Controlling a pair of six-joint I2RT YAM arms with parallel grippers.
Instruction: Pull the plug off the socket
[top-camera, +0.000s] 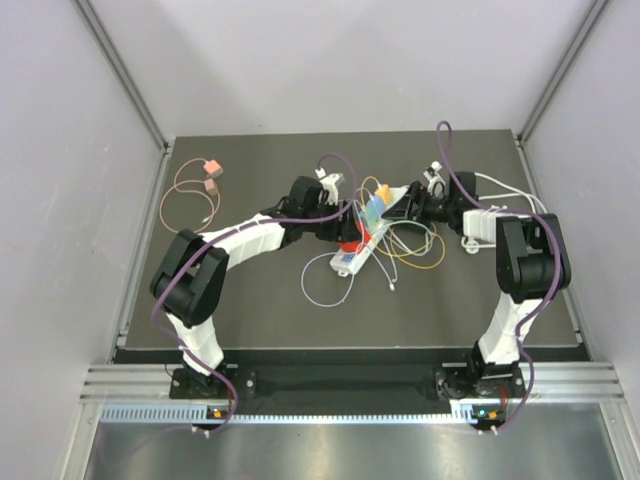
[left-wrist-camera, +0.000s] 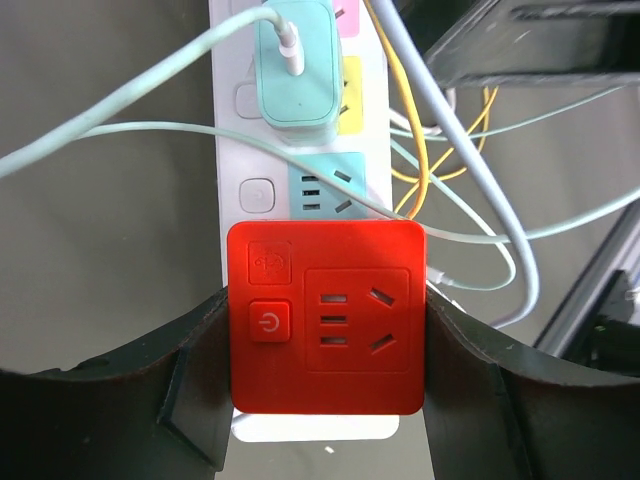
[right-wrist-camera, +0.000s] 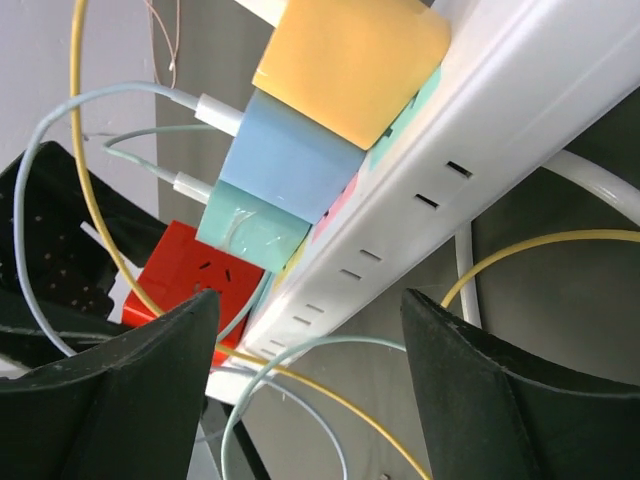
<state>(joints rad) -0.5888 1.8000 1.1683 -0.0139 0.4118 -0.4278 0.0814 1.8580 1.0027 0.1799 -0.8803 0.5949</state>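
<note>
A white power strip (top-camera: 352, 258) lies mid-table with several plugs in it. In the left wrist view, a red square adapter plug (left-wrist-camera: 325, 315) sits at the near end of the strip (left-wrist-camera: 232, 160). My left gripper (left-wrist-camera: 325, 335) is shut on it, with a finger pressed against each side. A mint charger (left-wrist-camera: 295, 70) is plugged in further along. In the right wrist view, my right gripper (right-wrist-camera: 310, 305) is open, with its fingers on either side of the strip (right-wrist-camera: 450, 170) and not touching it. Orange (right-wrist-camera: 350, 55), blue (right-wrist-camera: 290, 160) and mint (right-wrist-camera: 250, 230) plugs and the red plug (right-wrist-camera: 185, 270) sit along the strip.
Yellow (top-camera: 425, 262), white (top-camera: 325, 290) and pale blue cables tangle around the strip and cross over it. A pink charger with a coiled cable (top-camera: 211, 168) lies at the back left. The strip's thick white cord (top-camera: 505, 185) runs off to the right.
</note>
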